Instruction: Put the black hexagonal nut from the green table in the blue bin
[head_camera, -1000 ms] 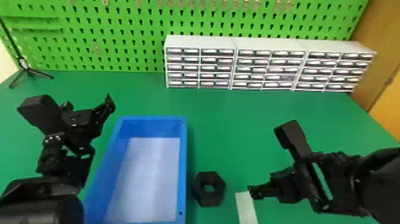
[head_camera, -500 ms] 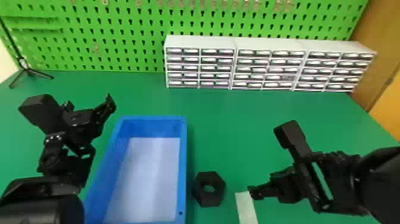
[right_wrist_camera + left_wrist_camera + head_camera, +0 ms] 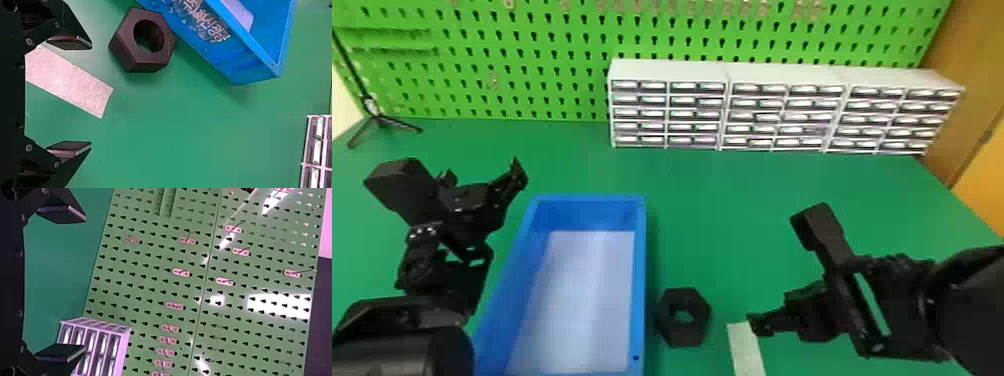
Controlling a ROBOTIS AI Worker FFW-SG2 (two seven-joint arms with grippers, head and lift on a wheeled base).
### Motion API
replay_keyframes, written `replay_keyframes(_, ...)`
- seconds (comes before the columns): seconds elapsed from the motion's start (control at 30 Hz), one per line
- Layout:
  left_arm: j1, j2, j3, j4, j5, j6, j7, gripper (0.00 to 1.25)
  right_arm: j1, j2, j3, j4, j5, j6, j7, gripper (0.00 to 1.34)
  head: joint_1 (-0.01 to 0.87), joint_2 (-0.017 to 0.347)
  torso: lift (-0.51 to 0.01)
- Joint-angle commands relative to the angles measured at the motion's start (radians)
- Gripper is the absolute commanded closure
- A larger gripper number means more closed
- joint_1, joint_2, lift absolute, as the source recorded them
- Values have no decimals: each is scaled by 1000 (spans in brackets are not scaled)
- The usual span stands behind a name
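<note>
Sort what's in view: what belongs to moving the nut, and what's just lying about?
Part of the job:
- black hexagonal nut
- blue bin
- green table, under both

Just there:
- pale strip
- white drawer units
- green pegboard
- black stand

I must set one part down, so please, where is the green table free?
Free: the green table between the blue bin and white drawers, also between drawers and right tool. Crowded: nearer, where bin, black hexagonal nut, pale strip and tool sit close.
</note>
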Motion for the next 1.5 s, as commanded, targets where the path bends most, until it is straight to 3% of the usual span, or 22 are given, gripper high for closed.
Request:
replay_keyframes(0.0, 0, 0, 0, 0, 0, 0, 0, 125, -2, 1, 0, 2, 0, 0, -1, 378, 692, 8, -97)
replay_keyframes(0.4, 0, 0, 0, 0, 0, 0, 0, 125, -5, 7, -6, 7, 2, 3, -1, 378, 692, 8, -97)
replay_keyframes(0.63, 0, 0, -2, 2, 0, 0, 0, 125, -6, 33, -20, 10, 38, 11, -1, 383, 692, 8, -97)
replay_keyframes(0.8, 0, -2, -3, 2, 0, 0, 0, 125, -6, 73, -48, 10, 80, 17, -1, 383, 692, 8, -97)
replay_keyframes(1.1, -3, -2, -8, 5, 0, 0, 0, 125, -31, 119, -35, 50, 120, 8, 0, 378, 692, 8, -97)
replay_keyframes(1.47, -8, -2, -12, 9, 0, 3, 0, 125, -111, 128, 37, 149, 101, 18, 0, 378, 692, 8, -97)
